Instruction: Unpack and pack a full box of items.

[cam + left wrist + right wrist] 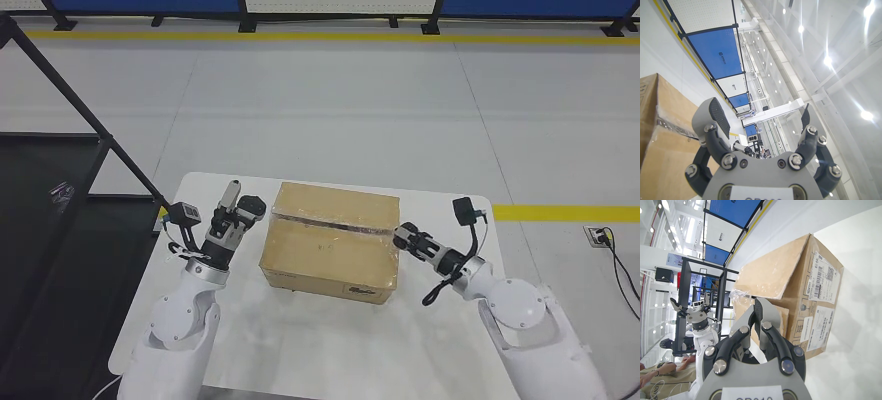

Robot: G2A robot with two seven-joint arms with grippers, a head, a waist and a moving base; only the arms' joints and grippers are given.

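Observation:
A closed brown cardboard box stands in the middle of the white table, with clear tape along its top seam. My left gripper is beside the box's left end, tilted upward. In the left wrist view it is open and empty, with the box just beside one finger. My right gripper is at the box's right end, level with the seam. In the right wrist view it is shut, its tips at the flap edge of the box, where one flap sits slightly raised.
A black metal frame stands left of the table, close to the left arm. The table has bare room in front of the box. On the floor to the right are a yellow line and a wall socket with cable.

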